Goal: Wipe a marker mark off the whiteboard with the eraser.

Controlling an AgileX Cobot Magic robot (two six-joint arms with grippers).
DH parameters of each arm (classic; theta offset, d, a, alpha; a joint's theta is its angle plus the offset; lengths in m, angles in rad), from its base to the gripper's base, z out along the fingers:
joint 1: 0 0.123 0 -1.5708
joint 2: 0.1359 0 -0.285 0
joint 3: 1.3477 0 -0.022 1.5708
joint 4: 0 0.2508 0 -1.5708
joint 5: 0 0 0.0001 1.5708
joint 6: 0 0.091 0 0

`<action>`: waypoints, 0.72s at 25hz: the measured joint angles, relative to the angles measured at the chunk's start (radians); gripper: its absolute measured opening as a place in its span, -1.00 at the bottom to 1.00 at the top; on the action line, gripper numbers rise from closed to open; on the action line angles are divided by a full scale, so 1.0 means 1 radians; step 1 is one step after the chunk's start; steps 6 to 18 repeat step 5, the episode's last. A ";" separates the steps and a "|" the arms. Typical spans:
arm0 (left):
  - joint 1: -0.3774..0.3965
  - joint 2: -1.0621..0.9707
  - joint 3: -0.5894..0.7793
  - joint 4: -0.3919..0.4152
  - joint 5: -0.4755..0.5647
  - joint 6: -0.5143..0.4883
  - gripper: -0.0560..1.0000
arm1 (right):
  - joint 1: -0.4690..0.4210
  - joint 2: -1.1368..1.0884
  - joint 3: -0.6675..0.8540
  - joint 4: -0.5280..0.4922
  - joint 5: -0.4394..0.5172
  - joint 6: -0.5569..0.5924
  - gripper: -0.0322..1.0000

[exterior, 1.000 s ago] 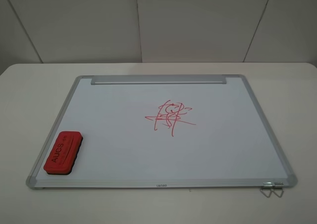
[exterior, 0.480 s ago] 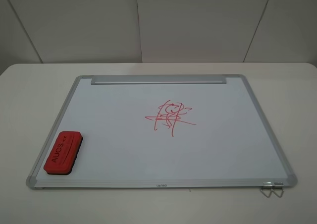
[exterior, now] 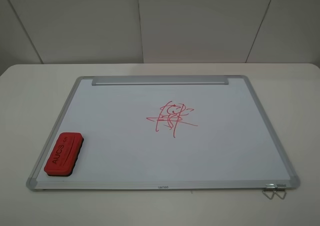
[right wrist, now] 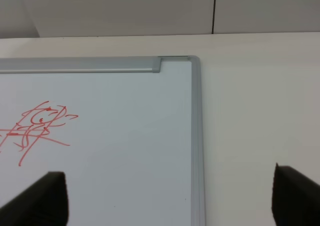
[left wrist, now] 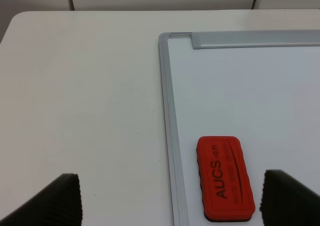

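Observation:
The whiteboard [exterior: 115, 116] lies flat on the table. The only red drawing on it is a scribble [exterior: 172, 117] near the middle, with a round head, loops and long crossing lines. It is wider than the eraser, and no separate small doodle shows. The red eraser [exterior: 64, 153] rests printed side up at the board's near left corner. In the left wrist view the eraser [left wrist: 225, 178] lies just inside the frame, between the spread fingers of my open left gripper [left wrist: 177, 201], which holds nothing. My right gripper [right wrist: 172, 198] is open and well back from the far right corner, with the scribble [right wrist: 37, 126] off to one side. Neither arm appears in the exterior view.
A silver rail [exterior: 160, 80] runs along the board's far edge, and a wire clip [exterior: 274, 191] hangs off its near right corner. The white table [exterior: 30, 96] surrounds the board, with white wall panels behind it.

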 joint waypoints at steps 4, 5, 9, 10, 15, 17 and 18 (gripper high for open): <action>0.000 0.000 0.000 0.000 0.000 0.000 0.47 | 0.000 0.000 0.000 0.000 0.000 0.000 0.47; 0.000 0.000 0.000 0.000 0.000 0.000 0.47 | 0.000 0.000 0.000 0.000 0.000 0.000 0.47; 0.000 0.000 0.000 0.000 0.000 0.000 0.47 | 0.000 0.000 0.000 0.000 0.000 0.000 0.47; 0.000 0.000 0.000 0.000 0.000 0.000 0.47 | 0.000 0.000 0.000 0.000 0.000 0.000 0.47; 0.000 0.000 0.000 0.000 0.000 0.000 0.47 | 0.000 0.000 0.000 0.000 0.000 0.000 0.47; 0.000 0.000 0.000 0.000 0.000 0.000 0.47 | 0.000 0.000 0.000 0.000 0.000 0.000 0.47; 0.000 0.000 0.000 0.000 0.000 0.000 0.47 | 0.000 0.000 0.000 0.000 0.000 0.000 0.47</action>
